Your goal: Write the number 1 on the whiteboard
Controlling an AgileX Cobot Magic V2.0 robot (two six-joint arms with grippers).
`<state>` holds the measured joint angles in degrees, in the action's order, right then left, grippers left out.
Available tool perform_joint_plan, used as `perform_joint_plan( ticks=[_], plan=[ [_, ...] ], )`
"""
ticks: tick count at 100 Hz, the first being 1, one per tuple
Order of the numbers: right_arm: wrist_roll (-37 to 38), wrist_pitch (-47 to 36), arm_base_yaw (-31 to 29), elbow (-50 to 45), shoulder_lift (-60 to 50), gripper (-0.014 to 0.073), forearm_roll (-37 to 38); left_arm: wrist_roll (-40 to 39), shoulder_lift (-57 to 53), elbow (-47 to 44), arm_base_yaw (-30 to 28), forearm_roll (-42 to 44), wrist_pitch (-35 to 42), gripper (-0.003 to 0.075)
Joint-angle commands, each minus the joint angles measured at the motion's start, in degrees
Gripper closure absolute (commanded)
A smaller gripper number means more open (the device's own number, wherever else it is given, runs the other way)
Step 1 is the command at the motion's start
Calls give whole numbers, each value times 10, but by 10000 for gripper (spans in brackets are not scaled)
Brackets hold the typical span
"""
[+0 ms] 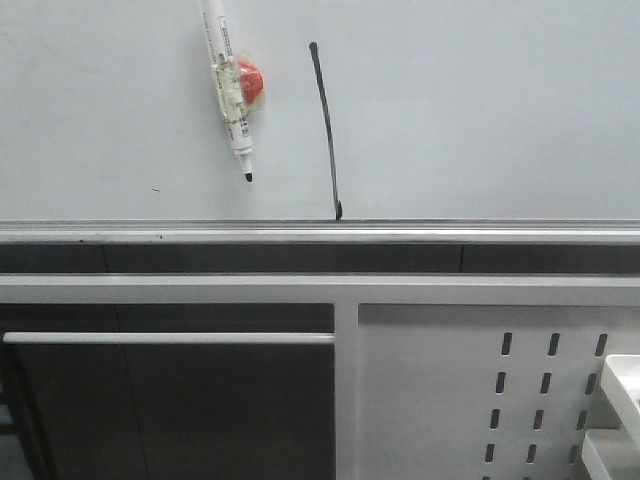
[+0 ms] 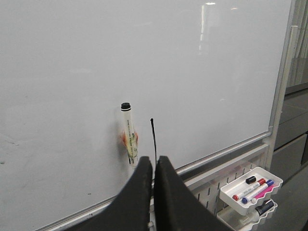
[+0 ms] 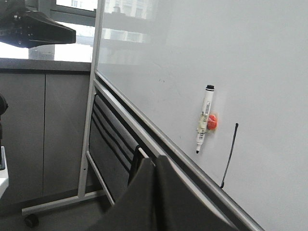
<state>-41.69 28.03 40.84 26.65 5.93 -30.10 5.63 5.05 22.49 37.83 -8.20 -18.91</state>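
Observation:
The whiteboard (image 1: 480,110) fills the upper front view, above its silver bottom rail (image 1: 400,235). The number 1 (image 1: 327,130) is a thin black, slightly curved stroke that runs down to the rail. It also shows in the left wrist view (image 2: 153,137) and the right wrist view (image 3: 230,156). A clear-barrelled marker pen (image 1: 228,90) hangs on the board over a red magnet (image 1: 249,80), left of the stroke, tip down. My left gripper (image 2: 153,161) is shut and empty, well back from the board. My right gripper (image 3: 155,160) is shut and empty, off to the side.
A white perforated panel (image 1: 530,390) with slots sits below the rail on the right. White trays (image 2: 248,187) with several markers hang on it. A small dark speck (image 1: 155,189) marks the board at the left. The board's frame and foot (image 3: 62,202) stand on the floor.

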Motion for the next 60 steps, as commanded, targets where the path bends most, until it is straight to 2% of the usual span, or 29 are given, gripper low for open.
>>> perform_joint_plan(
  ticks=[1, 31, 40, 49, 60],
  plan=[
    [-1, -35, -5, 14, 7, 642, -5, 1, 6, 15, -1, -3, 37, 740],
    [-1, -35, -5, 14, 7, 642, -5, 1, 5, 6, -1, -12, 34, 740],
    [-1, -35, -5, 14, 7, 642, -5, 1, 5, -5, -4, 40, 42, 740],
    [-1, -35, -5, 14, 7, 642, -5, 14, 3, -26, -29, 82, 51, 740],
    [-1, -35, -5, 14, 7, 642, -5, 103, -17, -70, -96, 34, 84, 740]
  ],
)
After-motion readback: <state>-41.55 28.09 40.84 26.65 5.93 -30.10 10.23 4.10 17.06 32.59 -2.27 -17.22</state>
